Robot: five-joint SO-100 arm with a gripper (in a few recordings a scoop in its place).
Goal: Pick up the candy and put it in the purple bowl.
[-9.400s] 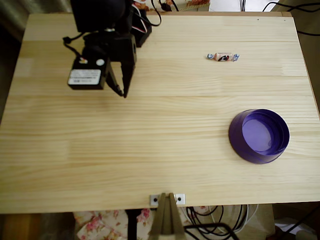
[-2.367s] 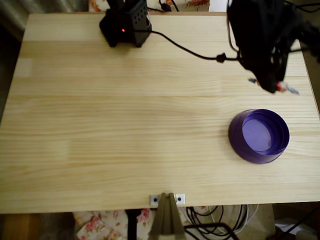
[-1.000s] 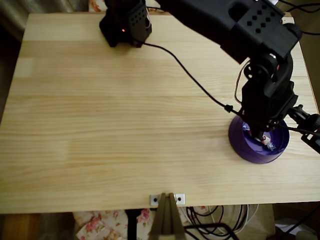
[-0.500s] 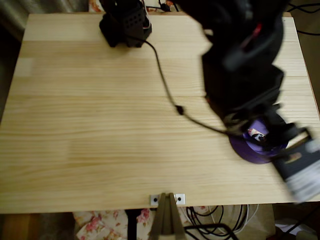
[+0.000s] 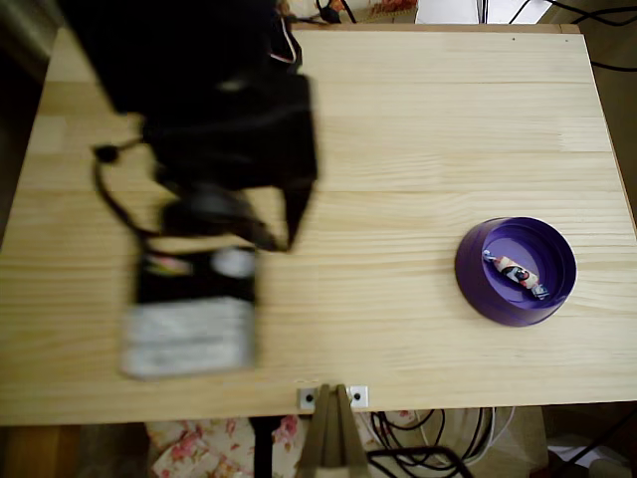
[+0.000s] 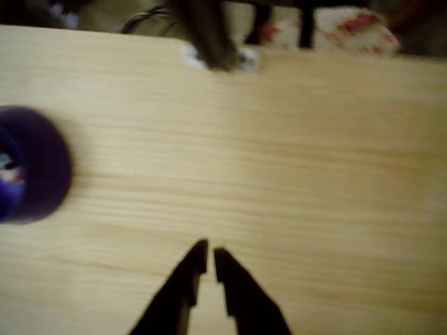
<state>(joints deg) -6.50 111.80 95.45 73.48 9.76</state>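
Note:
The purple bowl (image 5: 478, 279) sits on the wooden table at the right in the overhead view. The candy (image 5: 515, 273) lies inside it, slanted, free of the gripper. My arm is a dark motion blur over the left half of the table, with the gripper (image 5: 286, 234) far left of the bowl. In the wrist view the gripper (image 6: 209, 257) hangs over bare wood, its tips almost touching and nothing between them. The bowl (image 6: 42, 174) shows at that view's left edge, with a scrap of the candy (image 6: 8, 167) inside.
A small metal bracket (image 5: 332, 396) on a post is fixed at the table's front edge, also seen as the bracket (image 6: 222, 57) in the wrist view. Cables hang beyond the back and front edges. Bare wood lies between gripper and bowl.
The candy was carried to the bowl and let go; it now lies inside. Over the last half second the arm swung fast from above the bowl to the table's left side.

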